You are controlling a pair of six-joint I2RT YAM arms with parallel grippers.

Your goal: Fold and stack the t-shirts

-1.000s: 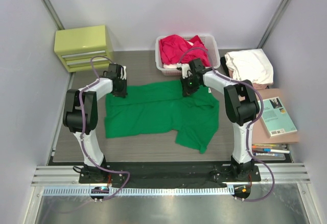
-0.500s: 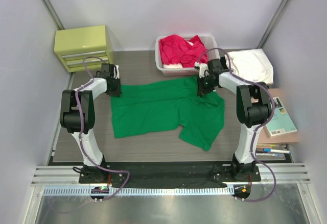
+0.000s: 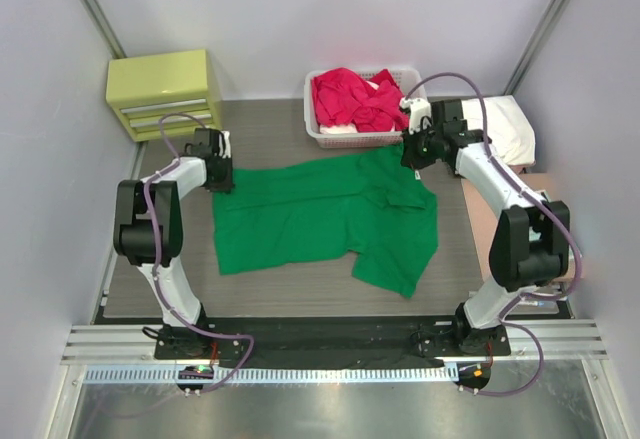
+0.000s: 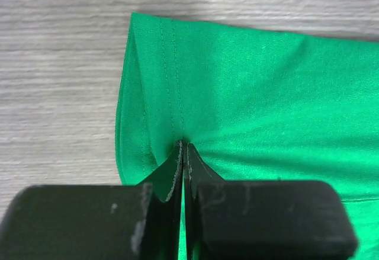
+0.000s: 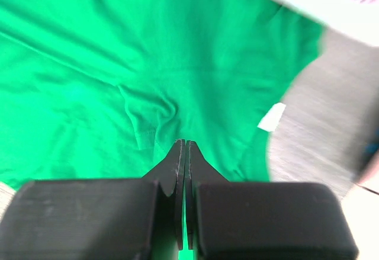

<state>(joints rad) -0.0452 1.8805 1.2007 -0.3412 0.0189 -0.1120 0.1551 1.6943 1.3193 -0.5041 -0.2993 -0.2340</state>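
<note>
Green shirt [image 3: 320, 214] spread on table [image 3: 270, 139], your left gripper [image 4: 182, 147] pinched shut on its far left hem corner, your right gripper [image 5: 182, 144] closed and empty above the cloth beside the neck label [image 5: 271, 118], red shirts [image 3: 350, 99] heaped in basket [image 3: 345, 140] just behind

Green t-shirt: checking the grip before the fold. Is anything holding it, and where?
Only the left gripper holds it. The left gripper pinches the green t-shirt by its stitched hem corner; the right gripper is closed and empty above the cloth near the white label.
</note>
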